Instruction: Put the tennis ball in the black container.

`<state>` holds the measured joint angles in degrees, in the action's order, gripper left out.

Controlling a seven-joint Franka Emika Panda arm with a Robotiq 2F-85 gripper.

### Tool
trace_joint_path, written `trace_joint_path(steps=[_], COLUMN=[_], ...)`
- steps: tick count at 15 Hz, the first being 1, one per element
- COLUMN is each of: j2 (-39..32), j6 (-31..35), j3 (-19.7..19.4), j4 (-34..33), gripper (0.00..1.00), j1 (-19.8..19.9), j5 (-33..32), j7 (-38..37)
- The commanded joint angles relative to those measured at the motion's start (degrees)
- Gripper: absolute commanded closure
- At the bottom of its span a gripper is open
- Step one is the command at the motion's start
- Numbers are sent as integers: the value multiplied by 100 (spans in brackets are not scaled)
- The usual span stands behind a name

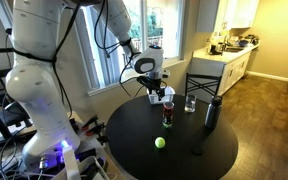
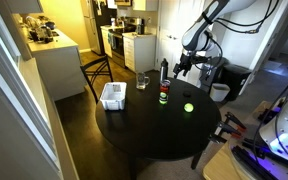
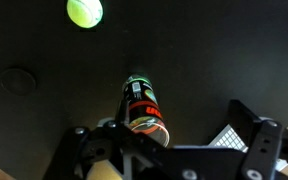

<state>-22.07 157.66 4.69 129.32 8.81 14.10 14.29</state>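
Yellow-green tennis ball (image 3: 84, 12), can (image 3: 142, 104) label unreadable

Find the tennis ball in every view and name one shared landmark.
In an exterior view: tennis ball near the front edge of the table.
In an exterior view: tennis ball right of picture centre.
Wrist view: tennis ball at top edge, left.
Shared landmark: red-labelled can.

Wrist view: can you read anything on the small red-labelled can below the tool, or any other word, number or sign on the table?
No text can be read in any view.
On the small red-labelled can: red, white and green print, too blurred to read.
On the dark bottle: too small to tell whether it has any lettering.
On the tennis ball: no marking visible.
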Motion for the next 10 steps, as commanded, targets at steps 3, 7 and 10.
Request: trace_joint_path(steps=[3, 7, 10], j2=[-1365, -2399, -2935], j6=[950, 820, 693], j3=[531, 359, 237], j4=[-662, -1293, -1722], gripper=[0, 0, 0], j1=[481, 543, 555], j5=[700, 404, 297], j7=[3, -405, -594])
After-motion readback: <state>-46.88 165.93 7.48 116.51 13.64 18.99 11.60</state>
